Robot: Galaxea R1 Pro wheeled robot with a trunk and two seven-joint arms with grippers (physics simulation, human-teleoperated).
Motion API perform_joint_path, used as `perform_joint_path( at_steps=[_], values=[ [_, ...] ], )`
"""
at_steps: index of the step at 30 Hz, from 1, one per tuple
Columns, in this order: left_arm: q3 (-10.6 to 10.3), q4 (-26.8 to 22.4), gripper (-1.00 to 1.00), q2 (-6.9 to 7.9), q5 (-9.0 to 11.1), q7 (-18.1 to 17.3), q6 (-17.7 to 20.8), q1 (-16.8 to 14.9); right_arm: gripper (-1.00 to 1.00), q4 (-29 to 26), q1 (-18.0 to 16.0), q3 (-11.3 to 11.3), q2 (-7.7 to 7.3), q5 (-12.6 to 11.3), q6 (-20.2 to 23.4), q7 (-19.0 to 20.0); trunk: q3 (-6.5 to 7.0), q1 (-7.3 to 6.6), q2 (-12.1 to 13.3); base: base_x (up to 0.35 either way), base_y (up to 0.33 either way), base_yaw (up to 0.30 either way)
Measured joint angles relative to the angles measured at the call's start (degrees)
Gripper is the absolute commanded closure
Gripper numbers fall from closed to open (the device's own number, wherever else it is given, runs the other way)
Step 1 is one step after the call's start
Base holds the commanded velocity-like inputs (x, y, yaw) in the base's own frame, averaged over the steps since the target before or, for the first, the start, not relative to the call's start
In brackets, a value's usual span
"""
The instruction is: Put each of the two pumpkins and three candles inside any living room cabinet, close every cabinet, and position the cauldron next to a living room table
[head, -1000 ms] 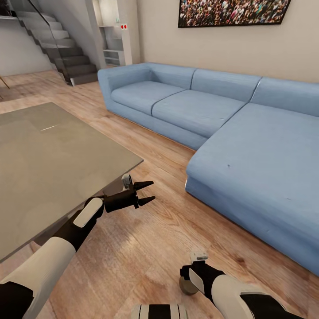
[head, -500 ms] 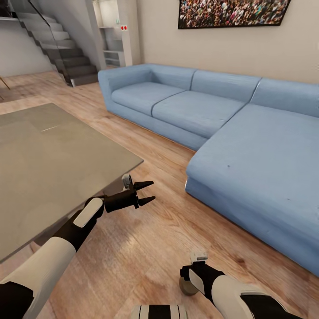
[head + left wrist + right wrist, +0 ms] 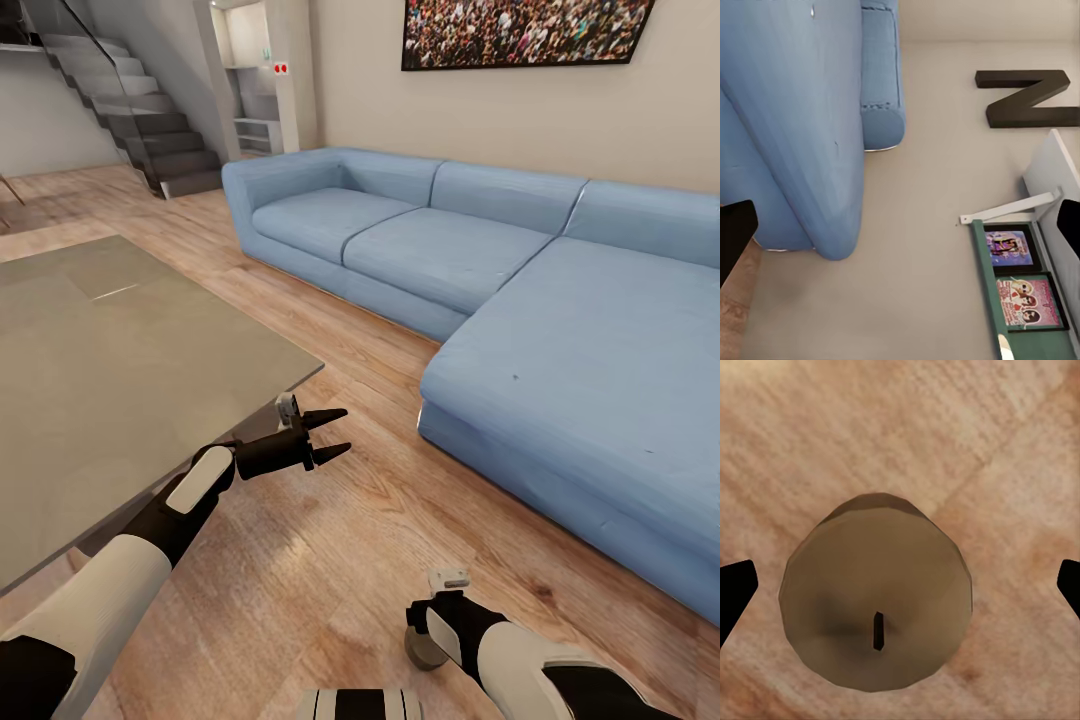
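Observation:
A beige candle point(image 3: 874, 611) with a short dark wick stands upright on the wooden floor. My right gripper point(image 3: 900, 592) hangs straight above it, open, its black fingertips point(image 3: 735, 589) wide of the candle on both sides and not touching it. In the head view the candle point(image 3: 420, 650) peeks out under my right wrist point(image 3: 455, 615) near the bottom. My left gripper point(image 3: 327, 433) is open and empty, held just past the corner of the grey table point(image 3: 120, 380). The pumpkins and cauldron are out of view.
A large blue corner sofa point(image 3: 520, 300) fills the right and back. Wooden floor point(image 3: 350, 520) runs between it and the table. Stairs point(image 3: 150, 120) rise at the far left. The left wrist view faces the sofa point(image 3: 802, 112) and an open cabinet, green inside point(image 3: 1020, 300), with pictures.
The whole head view has shifted very slightly, so the camera moved. Both arms and the candle hold the same places.

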Motion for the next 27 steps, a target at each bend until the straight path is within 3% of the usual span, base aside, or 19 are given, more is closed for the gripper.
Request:
perform_joint_path(
  at_steps=[9,16,27],
  values=[
    [0.0,0.0,-1.00,0.00,0.1,-0.1,0.0,0.0,-1.00,0.1,0.0,0.0,0.00,0.0,-0.7,0.0,-0.66,0.08,0.0,0.000,0.000,0.000],
    [0.0,0.0,-1.00,0.00,0.1,-0.1,0.0,0.0,-1.00,0.1,0.0,0.0,0.00,0.2,-1.0,2.2,-0.66,0.08,0.0,0.000,0.000,0.000],
    [0.0,0.0,-1.00,0.00,0.0,-0.1,0.0,0.0,-1.00,0.1,0.0,0.0,0.00,0.3,-1.1,2.5,-2.43,0.29,-0.1,0.000,0.000,0.000]
  ],
)
